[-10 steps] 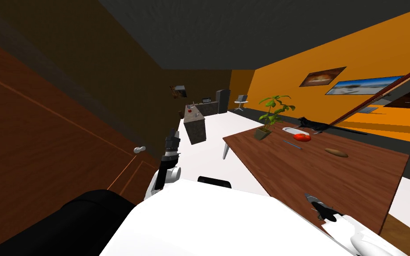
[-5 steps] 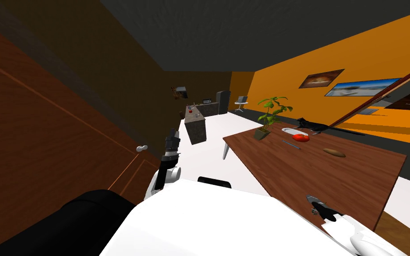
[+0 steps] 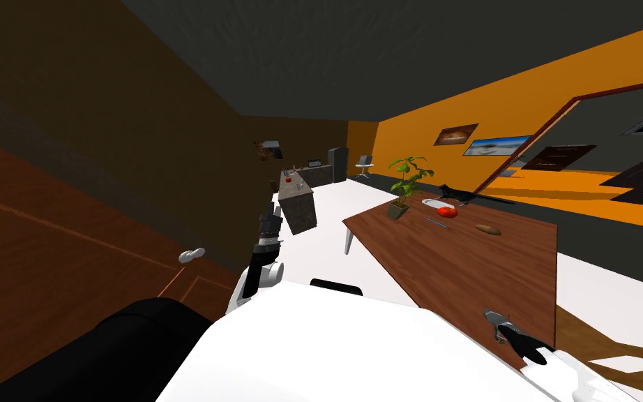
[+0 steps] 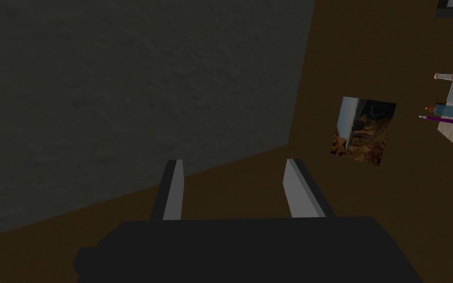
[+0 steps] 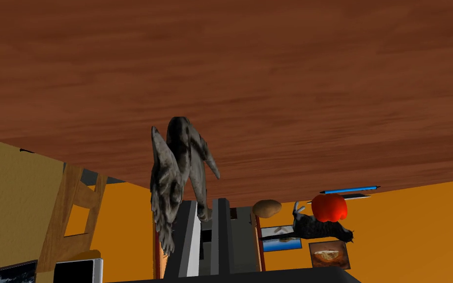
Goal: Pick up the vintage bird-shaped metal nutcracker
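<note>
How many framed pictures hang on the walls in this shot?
3. A landscape picture hangs on the dark brown wall. Two hang side by side on the orange wall: a brownish picture and a blue-and-white picture. Others may be hidden from these views.

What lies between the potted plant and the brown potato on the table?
In the head view, a red fruit and a blue pen lie there.

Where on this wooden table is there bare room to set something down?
Bare wood spans the table from the right claw, shut on the nutcracker, to the brown oval. Crowded at the far end: plant, plate, red fruit, pen.
</note>
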Motion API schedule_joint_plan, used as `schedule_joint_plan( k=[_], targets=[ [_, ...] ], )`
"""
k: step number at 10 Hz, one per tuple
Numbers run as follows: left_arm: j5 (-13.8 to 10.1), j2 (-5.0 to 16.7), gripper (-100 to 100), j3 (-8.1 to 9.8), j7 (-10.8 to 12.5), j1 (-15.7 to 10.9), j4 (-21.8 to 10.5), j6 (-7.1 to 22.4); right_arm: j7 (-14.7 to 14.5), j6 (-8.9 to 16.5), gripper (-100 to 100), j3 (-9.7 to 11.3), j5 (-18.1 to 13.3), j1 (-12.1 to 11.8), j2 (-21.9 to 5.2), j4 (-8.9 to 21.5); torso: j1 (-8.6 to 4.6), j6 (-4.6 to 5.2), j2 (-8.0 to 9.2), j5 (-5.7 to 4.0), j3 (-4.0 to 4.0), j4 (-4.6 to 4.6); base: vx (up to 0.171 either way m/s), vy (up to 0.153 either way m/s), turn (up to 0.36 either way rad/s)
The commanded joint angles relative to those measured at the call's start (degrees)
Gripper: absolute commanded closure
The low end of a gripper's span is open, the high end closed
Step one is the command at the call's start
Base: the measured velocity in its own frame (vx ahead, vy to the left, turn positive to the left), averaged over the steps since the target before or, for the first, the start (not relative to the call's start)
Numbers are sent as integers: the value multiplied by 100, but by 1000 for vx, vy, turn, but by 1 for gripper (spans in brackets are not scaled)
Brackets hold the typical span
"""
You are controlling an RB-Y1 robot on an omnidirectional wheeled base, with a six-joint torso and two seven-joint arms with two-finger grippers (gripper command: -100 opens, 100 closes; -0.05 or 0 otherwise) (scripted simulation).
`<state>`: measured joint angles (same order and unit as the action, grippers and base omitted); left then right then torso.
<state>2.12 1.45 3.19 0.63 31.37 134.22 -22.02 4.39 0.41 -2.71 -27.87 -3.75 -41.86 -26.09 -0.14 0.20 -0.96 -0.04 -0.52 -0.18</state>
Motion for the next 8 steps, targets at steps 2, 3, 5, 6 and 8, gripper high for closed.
schedule_joint_plan(
  k=[2, 3, 5, 6, 8],
  targets=[
    [0, 0, 0, 0, 0, 0, 0, 0, -88, -419, 100, -56, -132, -333, -72, -302, 5, 0, 6, -2, 2, 0, 229, 74, -323],
    [0, 0, 0, -1, 0, -1, 0, 0, -122, -569, 100, -79, -183, -462, -99, -413, 11, 0, 21, -2, 10, 2, 217, 96, -291],
    [0, 0, 0, 0, 0, -1, 0, 0, -189, -868, 100, -124, -284, -718, -154, -634, 5, -1, 23, -1, 11, 3, 220, 72, -338],
    [0, 0, 0, 0, 0, -1, 0, 0, -223, -1018, 100, -146, -335, -847, -181, -744, 2, 5, 15, -2, 7, 0, 267, 80, -349],
    [0, 1, 0, -1, 0, -4, 0, 0, -168, -905, 0, -95, -297, -806, -180, -723, -16, -16, 35, -6, 17, 6, 65, 26, -29]
  ],
)
